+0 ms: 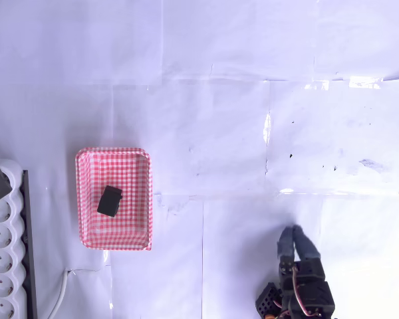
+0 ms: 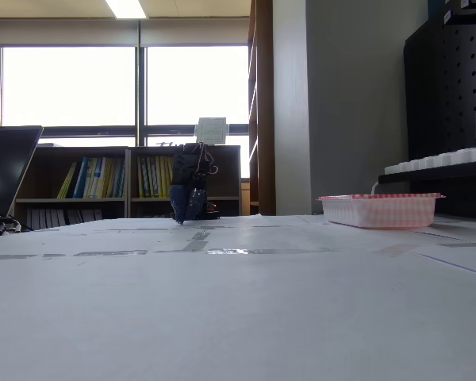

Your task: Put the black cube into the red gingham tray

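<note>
the table is covered in smooth white paper sheets, taped at the seams, with glossy strips of tape catching the light; in the fixed view the same pale surface runs flat toward bright windows and a low bookshelf lined with coloured spines.

in the overhead view the red gingham tray sits at the left side of the table — a shallow rectangle with rounded corners, a raised rim and a fine red-and-white check all over. the black cube lies inside it, matte and blocky, slightly turned against the tray's edges, near the middle of the floor and apart from the walls. in the fixed view the tray shows side-on at the right, its thin rim pinkish.

the gripper is well apart from the tray, at the lower right of the overhead view — its two dark grey fingers lie together, closed on nothing. in the fixed view it points down near the table.

a white power strip with round sockets lies left of the tray.
</note>
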Controlling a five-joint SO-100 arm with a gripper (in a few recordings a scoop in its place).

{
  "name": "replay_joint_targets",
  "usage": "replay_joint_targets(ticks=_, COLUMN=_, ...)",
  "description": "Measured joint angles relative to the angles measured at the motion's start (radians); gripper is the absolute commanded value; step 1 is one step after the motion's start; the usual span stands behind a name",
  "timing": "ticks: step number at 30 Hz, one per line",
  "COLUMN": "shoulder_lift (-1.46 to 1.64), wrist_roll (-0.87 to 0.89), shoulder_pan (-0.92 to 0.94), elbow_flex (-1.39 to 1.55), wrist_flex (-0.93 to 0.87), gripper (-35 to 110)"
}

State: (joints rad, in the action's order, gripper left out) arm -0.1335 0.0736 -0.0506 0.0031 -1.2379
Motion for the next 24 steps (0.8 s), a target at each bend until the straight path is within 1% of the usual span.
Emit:
replay_joint_targets(ticks=4, shoulder_lift=-0.006, wrist_roll=-0.005, shoulder_pan=0.018, elbow_flex=0.005, wrist_flex=-0.043, gripper=0)
replay_joint_targets(ticks=24, shoulder_lift=-0.038, wrist_roll=-0.009, shoulder_pan=0.005, elbow_flex=0.002, wrist_flex=-0.057, gripper=0)
